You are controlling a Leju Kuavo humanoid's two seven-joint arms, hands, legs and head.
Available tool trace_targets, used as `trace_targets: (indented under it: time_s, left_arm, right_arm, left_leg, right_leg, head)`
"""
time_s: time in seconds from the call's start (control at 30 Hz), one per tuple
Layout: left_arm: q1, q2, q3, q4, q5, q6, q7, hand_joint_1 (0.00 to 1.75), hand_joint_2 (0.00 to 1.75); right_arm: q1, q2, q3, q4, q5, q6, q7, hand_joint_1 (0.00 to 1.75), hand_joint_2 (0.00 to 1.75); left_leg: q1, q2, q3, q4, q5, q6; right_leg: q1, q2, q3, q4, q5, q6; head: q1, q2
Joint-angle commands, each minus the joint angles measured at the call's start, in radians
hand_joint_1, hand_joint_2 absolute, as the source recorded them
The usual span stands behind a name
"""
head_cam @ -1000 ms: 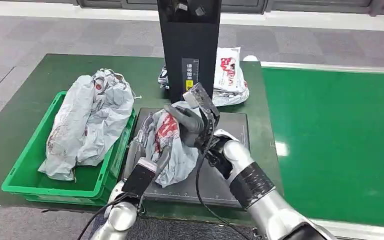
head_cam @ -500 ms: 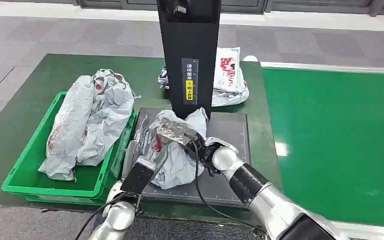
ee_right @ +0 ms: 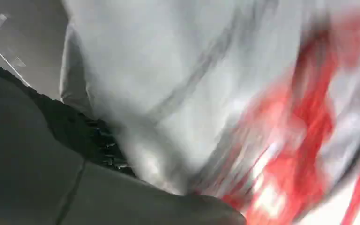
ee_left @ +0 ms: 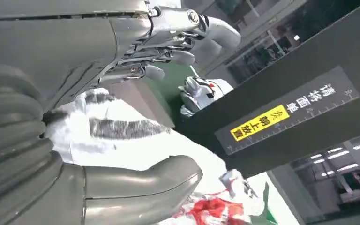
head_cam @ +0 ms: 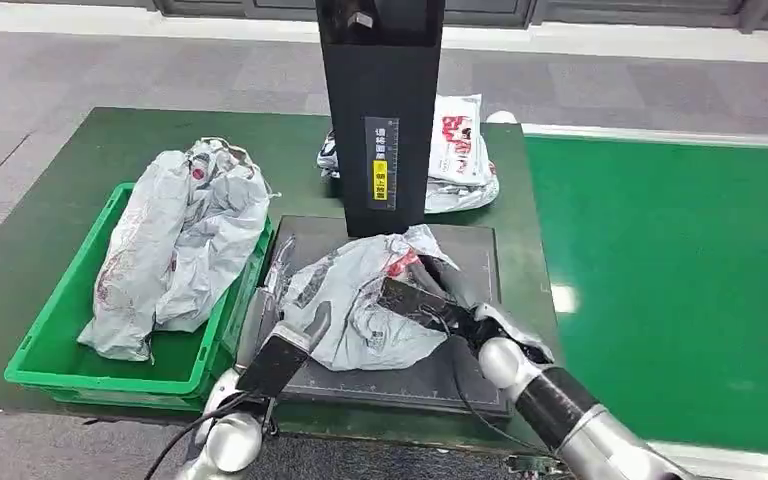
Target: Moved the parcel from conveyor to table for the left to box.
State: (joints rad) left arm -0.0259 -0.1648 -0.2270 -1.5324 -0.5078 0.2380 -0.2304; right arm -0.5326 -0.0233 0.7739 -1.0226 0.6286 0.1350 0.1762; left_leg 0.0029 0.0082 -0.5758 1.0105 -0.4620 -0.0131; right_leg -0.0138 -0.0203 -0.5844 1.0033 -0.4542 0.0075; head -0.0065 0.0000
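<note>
- Nearest you, at about 7 o'clock in the head view, the left hand (head_cam: 295,325) sits at the near-left edge of the parcel (head_cam: 360,300); its thumb and fingers (ee_left: 168,58) are spread apart with the parcel's edge between them.
- At 5 o'clock the right hand (head_cam: 450,290) lies against the parcel's right side. You cannot tell whether it is pinching the plastic or just resting there: the right wrist view is a blur of grey and red film.
- The parcel lies on the dark mat (head_cam: 460,250) on the table (head_cam: 60,200), just in front of the black post (head_cam: 380,110).
- It looks like a light, soft, crumpled plastic mailer: expect it to sag and slip. Take a gathered fold near the middle, not a loose corner.
- At 9 o'clock the green box (head_cam: 120,375) already holds grey bags.
- Farthest, at 12 o'clock behind the post, lies another white bag (head_cam: 460,150); the conveyor (head_cam: 680,280) runs along 3 o'clock.
</note>
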Motion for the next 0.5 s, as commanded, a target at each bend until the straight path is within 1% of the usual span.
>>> trace_targets:
  time_s: [0.03, 0.07, 0.13, 0.2, 0.23, 0.33, 0.4, 0.47, 0.5]
  left_arm:
    - [0.045, -0.002, 0.032, -0.022, -0.056, -0.016, 0.004, 0.00, 1.75]
    - [0.042, -0.003, 0.029, -0.016, -0.073, -0.023, 0.007, 0.00, 1.75]
    - [0.030, -0.009, 0.025, 0.001, -0.096, -0.026, 0.012, 0.00, 1.75]
    - [0.018, 0.001, 0.006, 0.022, -0.165, -0.043, 0.041, 0.00, 1.75]
    - [0.014, -0.004, 0.005, 0.030, -0.168, -0.043, 0.041, 0.00, 1.75]
    - [-0.022, 0.026, -0.057, 0.110, -0.359, -0.083, 0.112, 0.00, 1.75]
    - [-0.036, 0.009, -0.058, 0.157, -0.375, -0.065, 0.104, 0.00, 1.75]
    - [-0.036, 0.009, -0.058, 0.157, -0.375, -0.065, 0.104, 0.00, 1.75]
    - [-0.046, 0.021, -0.078, 0.177, -0.412, -0.073, 0.108, 0.00, 1.75]
  right_arm:
    - [0.229, -0.027, -0.356, -0.469, -0.087, -0.058, -0.055, 0.00, 0.00]
    - [0.242, -0.019, -0.374, -0.492, -0.117, -0.060, -0.092, 0.00, 0.00]
    - [0.260, -0.015, -0.391, -0.536, -0.142, -0.050, -0.114, 0.00, 0.00]
    - [0.273, 0.000, -0.413, -0.564, -0.214, -0.041, -0.203, 0.00, 0.00]
    - [0.274, 0.000, -0.417, -0.573, -0.214, -0.041, -0.203, 0.00, 0.00]
    - [0.281, 0.018, -0.458, -0.592, -0.395, 0.042, -0.299, 0.00, 0.00]
    - [0.276, 0.016, -0.470, -0.586, -0.402, 0.048, -0.302, 0.00, 0.00]
    - [0.276, 0.016, -0.470, -0.586, -0.402, 0.048, -0.302, 0.00, 0.00]
    - [0.280, 0.027, -0.483, -0.581, -0.456, 0.071, -0.335, 0.00, 0.00]
  left_leg:
    - [0.001, -0.004, 0.000, -0.001, 0.000, 0.000]
    - [0.000, -0.003, -0.001, 0.000, 0.000, 0.000]
    - [0.000, -0.004, -0.001, -0.001, 0.000, 0.000]
    - [0.000, -0.004, -0.001, -0.001, 0.001, 0.000]
    - [0.000, -0.002, -0.001, 0.000, 0.000, 0.000]
    - [0.001, -0.003, 0.000, -0.001, 0.001, 0.000]
    - [0.000, -0.003, -0.001, -0.001, 0.001, 0.000]
    - [0.000, -0.003, 0.000, -0.002, 0.002, 0.000]
    - [0.000, -0.003, 0.001, -0.002, 0.002, 0.000]
  right_leg:
    - [0.001, -0.002, 0.001, -0.001, -0.001, -0.001]
    - [0.000, -0.002, -0.001, 0.000, -0.001, -0.001]
    - [0.001, -0.002, 0.000, -0.001, -0.001, 0.000]
    - [0.001, -0.002, 0.000, -0.001, 0.000, 0.000]
    - [0.000, -0.001, -0.001, 0.000, 0.000, 0.000]
    - [0.001, -0.001, 0.001, -0.002, 0.001, 0.000]
    - [0.000, -0.002, 0.000, -0.001, 0.000, 0.000]
    - [0.000, -0.002, 0.001, -0.002, 0.000, 0.000]
    - [0.000, -0.001, 0.001, -0.002, 0.001, 0.000]
  head:
    - [0.000, 0.000]
    - [0.000, 0.000]
    - [0.000, 0.000]
    - [0.000, 0.000]
    - [0.000, 0.000]
    - [0.000, 0.000]
    - [0.000, 0.000]
    - [0.000, 0.000]
    - [0.000, 0.000]
